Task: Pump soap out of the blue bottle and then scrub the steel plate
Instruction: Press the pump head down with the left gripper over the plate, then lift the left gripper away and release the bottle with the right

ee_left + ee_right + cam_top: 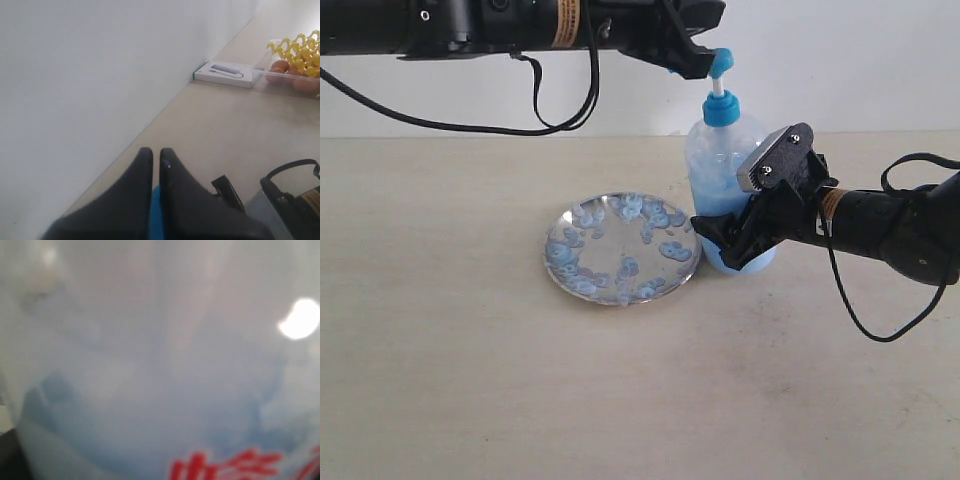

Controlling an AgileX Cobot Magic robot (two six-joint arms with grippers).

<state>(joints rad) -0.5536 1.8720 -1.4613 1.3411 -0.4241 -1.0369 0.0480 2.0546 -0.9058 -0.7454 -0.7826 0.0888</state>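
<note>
Left gripper (698, 62) sits right on the pump head (721, 64) of the blue bottle (718, 165). Its two black fingers (175, 195) are drawn together with only a slit between them, and a strip of blue shows below. Its arm stretches in level from the left, high over the table (470, 390).

Right gripper (735, 242) is clamped around the bottle's lower body, with its arm reaching in low from the right. Its wrist camera sees nothing but hazy plastic, pale blue liquid and red print (225, 466).

Bottle stands upright, long axis vertical. The steel plate (549, 265) lies flat just beside its base, dotted with blobs and rings of soap (672, 250).

Beige tabletop, plain white wall (850, 60) behind. Further along that wall are a white box (222, 73) and a clear tray of eggs (290, 77).
</note>
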